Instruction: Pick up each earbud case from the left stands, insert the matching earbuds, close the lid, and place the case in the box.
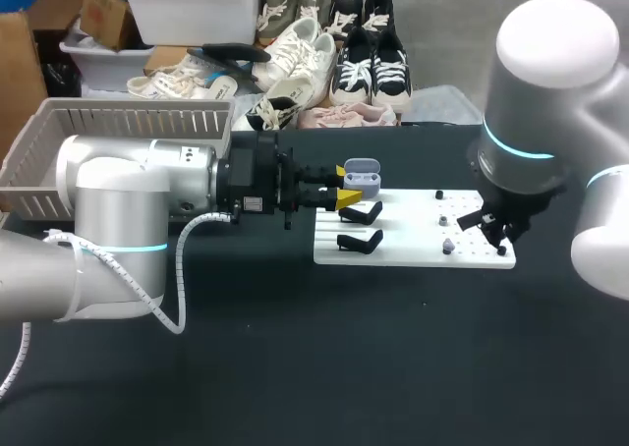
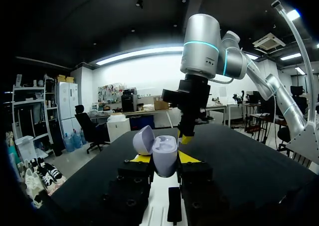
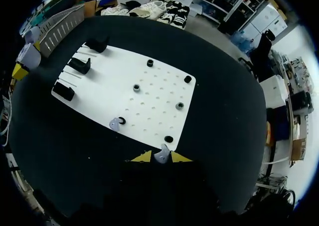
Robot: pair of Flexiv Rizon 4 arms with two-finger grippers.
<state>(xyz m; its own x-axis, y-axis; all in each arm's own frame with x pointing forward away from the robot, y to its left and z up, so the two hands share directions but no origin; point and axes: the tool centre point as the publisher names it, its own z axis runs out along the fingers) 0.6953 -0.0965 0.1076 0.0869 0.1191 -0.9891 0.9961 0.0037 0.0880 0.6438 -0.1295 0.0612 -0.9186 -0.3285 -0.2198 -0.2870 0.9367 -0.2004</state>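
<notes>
Left end effector (image 2: pixel 164 159) holds case (image 2: pixel 165 147); right one (image 3: pixel 161 158), earbud (image 3: pixel 161 153).

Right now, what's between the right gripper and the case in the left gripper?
In the head view, only white board with a few small pegs separates the case from the right gripper; a loose earbud lies beside that line.

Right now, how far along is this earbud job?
Done: the lavender earbud case is off the stands, lid open, held by the left gripper. In hand: the right gripper pinches one earbud. Left: the second earbud on the white board, closing the lid, placing the case in the basket.
</notes>
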